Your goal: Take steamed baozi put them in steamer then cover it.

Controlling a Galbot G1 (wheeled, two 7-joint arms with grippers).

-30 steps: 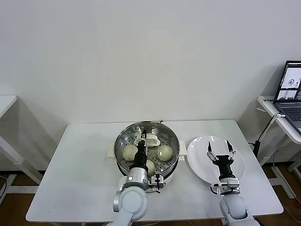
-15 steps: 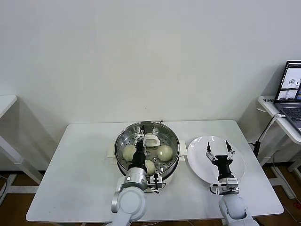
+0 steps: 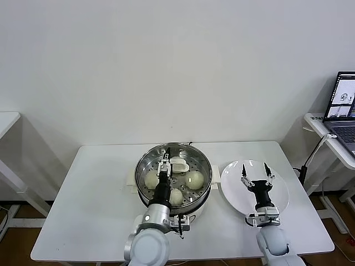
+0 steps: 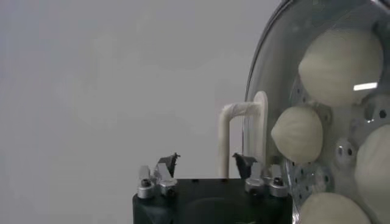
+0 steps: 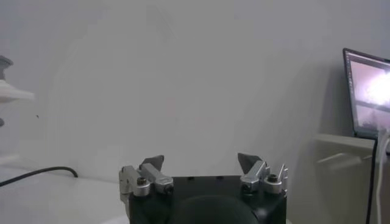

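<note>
Your left gripper (image 3: 165,164) sits over the steamer (image 3: 173,175) at table centre, fingers parted beside the cover (image 4: 317,115) handle (image 3: 178,164), gripping nothing. The cover appears seated on the steamer, though glare makes that uncertain. Baozi (image 3: 194,179) lie inside under the glass. Your right gripper (image 3: 255,173) hangs spread wide above the white plate (image 3: 277,191), empty.
</note>
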